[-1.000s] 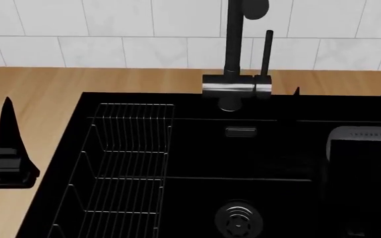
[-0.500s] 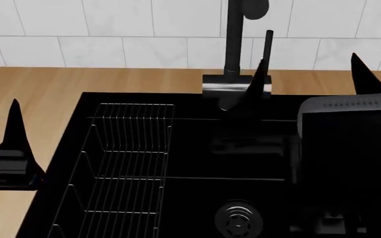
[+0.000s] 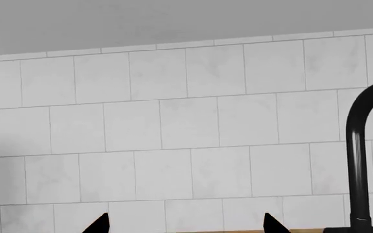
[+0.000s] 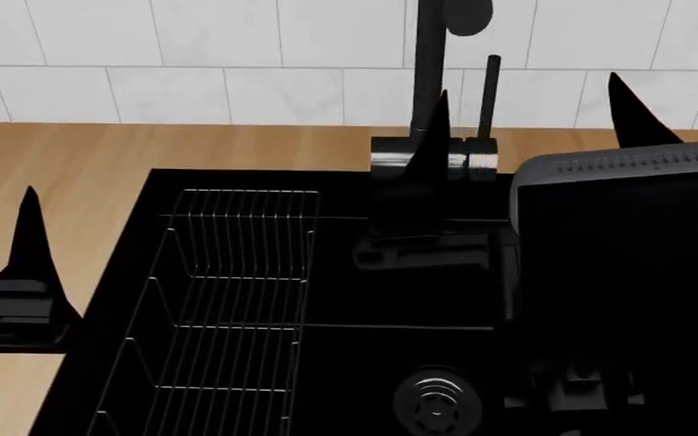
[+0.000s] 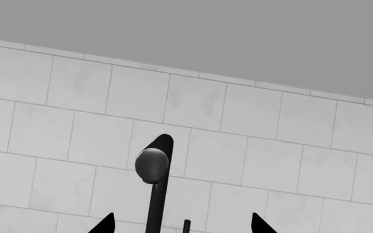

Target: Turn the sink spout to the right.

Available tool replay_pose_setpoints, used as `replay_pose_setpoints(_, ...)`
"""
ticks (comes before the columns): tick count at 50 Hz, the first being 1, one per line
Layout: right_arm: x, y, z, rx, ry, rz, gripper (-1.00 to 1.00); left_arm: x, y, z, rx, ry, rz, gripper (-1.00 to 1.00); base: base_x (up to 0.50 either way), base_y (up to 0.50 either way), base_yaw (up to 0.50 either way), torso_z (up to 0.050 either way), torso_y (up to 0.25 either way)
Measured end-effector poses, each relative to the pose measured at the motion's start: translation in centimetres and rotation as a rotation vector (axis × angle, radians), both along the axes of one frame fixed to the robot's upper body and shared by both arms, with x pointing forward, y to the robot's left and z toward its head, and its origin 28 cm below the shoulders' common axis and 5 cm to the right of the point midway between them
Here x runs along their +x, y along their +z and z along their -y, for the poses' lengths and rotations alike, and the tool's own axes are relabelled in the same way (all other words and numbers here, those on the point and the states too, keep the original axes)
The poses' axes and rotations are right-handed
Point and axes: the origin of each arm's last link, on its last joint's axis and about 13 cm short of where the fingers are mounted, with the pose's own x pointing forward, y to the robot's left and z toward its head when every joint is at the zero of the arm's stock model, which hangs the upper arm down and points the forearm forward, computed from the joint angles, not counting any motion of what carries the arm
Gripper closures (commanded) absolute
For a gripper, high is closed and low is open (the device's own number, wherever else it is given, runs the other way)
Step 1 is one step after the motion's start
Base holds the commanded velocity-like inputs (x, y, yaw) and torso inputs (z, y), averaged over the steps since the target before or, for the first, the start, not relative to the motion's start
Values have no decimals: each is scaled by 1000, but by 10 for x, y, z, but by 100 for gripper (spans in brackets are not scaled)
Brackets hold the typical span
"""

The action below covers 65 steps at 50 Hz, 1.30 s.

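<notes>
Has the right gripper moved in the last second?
Yes. In the head view the right gripper has risen from over the sink and shifted left, its left finger now overlapping the spout.

Sink spout (image 4: pixel 429 68): top curve cut off by the head view's upper edge; base cut off in both wrist views.
Sink (image 4: pixel 324 300): near part cut off by the lower edge; right half hidden behind the right arm's black housing.
Wire rack (image 4: pixel 222 309): lower end cut off.
Drain (image 4: pixel 438 400): lower rim cut off.
Right gripper (image 4: pixel 525 113): one fingertip overlapped the chrome cylinder (image 4: pixel 392 156); contact could not be told.
Left gripper (image 3: pixel 185 224): only fingertips showed in the wrist view.
</notes>
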Motion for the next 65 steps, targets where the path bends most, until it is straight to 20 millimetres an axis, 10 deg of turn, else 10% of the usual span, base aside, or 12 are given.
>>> replay_pose_setpoints(65, 71, 19, -23, 22, 43, -45, -100, 0, -1, 1, 32, 50, -2, -100, 0, 0, 0, 0, 0)
